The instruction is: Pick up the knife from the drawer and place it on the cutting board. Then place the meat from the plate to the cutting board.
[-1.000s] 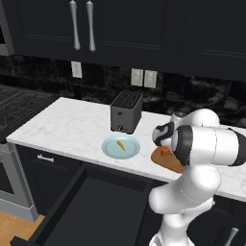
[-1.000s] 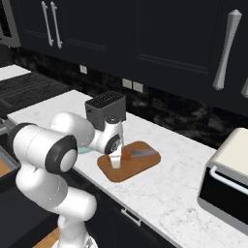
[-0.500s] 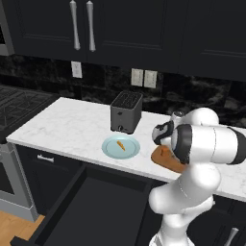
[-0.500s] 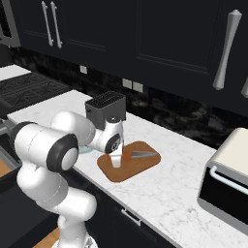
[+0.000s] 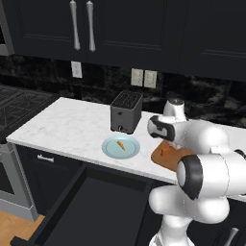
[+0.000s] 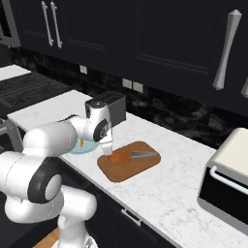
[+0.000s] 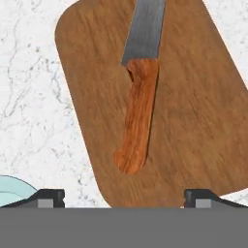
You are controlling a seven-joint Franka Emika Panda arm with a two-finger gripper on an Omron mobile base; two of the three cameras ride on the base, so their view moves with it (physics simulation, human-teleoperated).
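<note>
The knife [image 7: 138, 116] lies flat on the brown cutting board [image 7: 198, 111], orange handle toward me and grey blade pointing away. My gripper [image 7: 123, 197] hangs just above the handle end, open, with a fingertip on either side and nothing between them. From the right base view the gripper [image 6: 107, 147] stands over the left end of the cutting board [image 6: 131, 167], with the knife [image 6: 131, 156] below it. The small orange meat [image 5: 121, 144] rests on the pale blue plate [image 5: 111, 150], left of the board [image 5: 169, 158]. The black drawer [image 5: 96, 206] stands pulled out under the counter.
A black toaster [image 5: 126, 112] stands behind the plate on the white marble counter [image 5: 67, 129]. A silver oven-like appliance [image 6: 227, 186] sits at the counter's right end. A stove [image 5: 19, 103] is at the far left. Black cabinets hang above.
The jaws have opened wide and let go of the knife's handle. The knife stays lying on the board, and the hand has lifted a little.
</note>
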